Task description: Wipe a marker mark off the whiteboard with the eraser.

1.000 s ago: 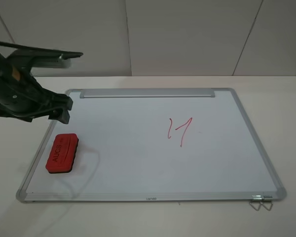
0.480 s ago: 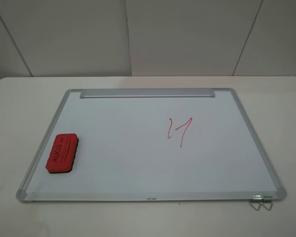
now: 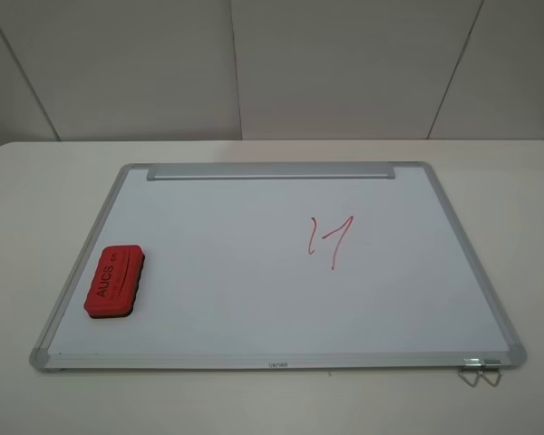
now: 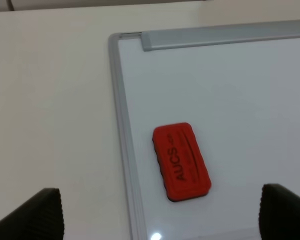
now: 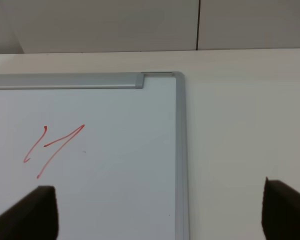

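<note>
Lying free on the whiteboard (image 3: 254, 299) (near its left frame), the eraser (image 3: 114, 281) faces wide-spread, empty jaws on both arms.

Left arm gone from overhead view.

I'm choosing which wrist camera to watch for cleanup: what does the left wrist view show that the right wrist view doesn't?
Only the left wrist view shows the red eraser, lying flat on the board near its side frame, with the open left hand above it holding nothing. Only the right wrist view shows the red two-stroke mark and the open, empty right hand. Both show the whiteboard, its grey tray strip and the pale table.
</note>
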Controlling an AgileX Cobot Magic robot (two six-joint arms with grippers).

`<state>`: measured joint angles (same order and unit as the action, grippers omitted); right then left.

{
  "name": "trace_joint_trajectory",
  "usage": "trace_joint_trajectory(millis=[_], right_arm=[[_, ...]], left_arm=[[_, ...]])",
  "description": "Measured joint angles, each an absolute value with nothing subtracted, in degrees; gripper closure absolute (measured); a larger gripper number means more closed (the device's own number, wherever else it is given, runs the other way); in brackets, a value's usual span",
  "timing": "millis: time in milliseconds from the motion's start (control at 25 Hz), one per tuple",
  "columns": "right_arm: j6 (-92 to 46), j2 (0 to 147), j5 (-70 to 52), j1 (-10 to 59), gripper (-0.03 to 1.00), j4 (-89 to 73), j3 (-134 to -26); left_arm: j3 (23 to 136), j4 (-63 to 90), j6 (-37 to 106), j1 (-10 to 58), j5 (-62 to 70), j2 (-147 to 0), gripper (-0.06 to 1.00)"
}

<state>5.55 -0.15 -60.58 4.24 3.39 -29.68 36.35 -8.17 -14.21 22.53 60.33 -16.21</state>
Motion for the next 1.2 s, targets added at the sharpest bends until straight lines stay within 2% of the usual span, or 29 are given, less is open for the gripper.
trace_joint_trajectory(millis=[280, 560, 1200], right_arm=[[5.55, -0.15, -60.58, 4.24, 0.24, 3.39, -29.68], [5.55, -0.15, -60.58, 4.24, 0.24, 3.39, -29.68], [5.55, -0.15, -60.58, 4.24, 0.24, 3.39, -29.68]], left_arm=[[34.4, -4.1, -7.52, 22.53, 64.36, -8.56, 0.17], [29.31, -4.31, -5.24, 22.53, 61.87, -0.08, 0.17], [29.04, -3.14, -4.71, 22.53, 61.4, 0.33, 0.17]])
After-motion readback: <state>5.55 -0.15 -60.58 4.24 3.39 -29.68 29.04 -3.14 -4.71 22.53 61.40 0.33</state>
